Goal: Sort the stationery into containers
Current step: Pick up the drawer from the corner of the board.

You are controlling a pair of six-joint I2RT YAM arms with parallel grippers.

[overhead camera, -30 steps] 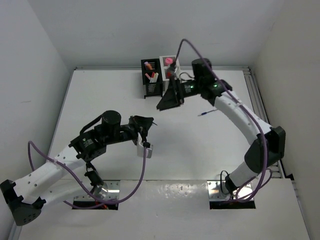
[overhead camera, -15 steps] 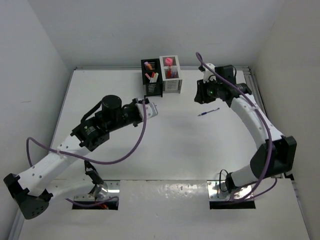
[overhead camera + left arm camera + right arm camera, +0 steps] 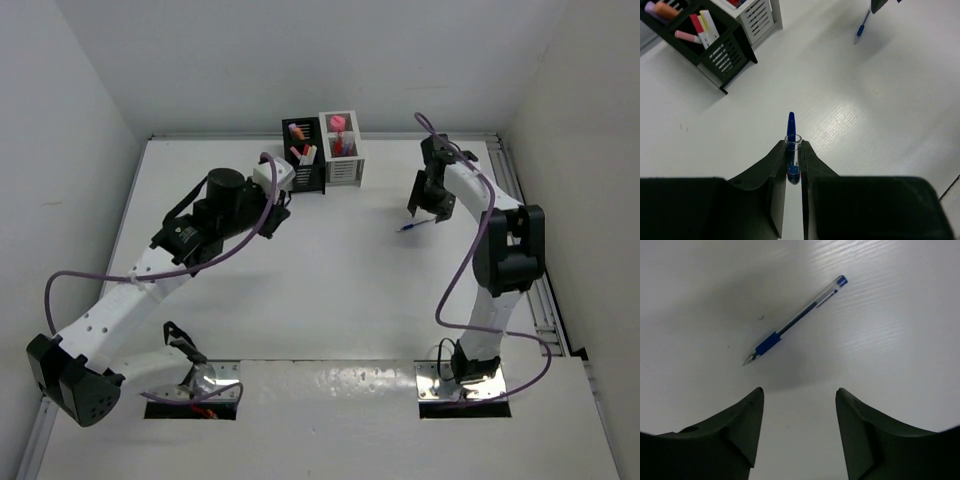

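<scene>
Your left gripper [image 3: 794, 146] pinches a clear pen cap with a blue clip [image 3: 791, 124] near the black holder [image 3: 732, 55], which is joined to the white holder [image 3: 343, 170]. Your right gripper [image 3: 799, 395] hangs open over an uncapped pen [image 3: 795, 322] lying on the table [image 3: 890, 340].

The table [image 3: 330, 300] is seen whole from above and behind; the left wrist view is angled down and forward, the right held close over the loose blue pen [image 3: 792, 322], shared by all three
</scene>
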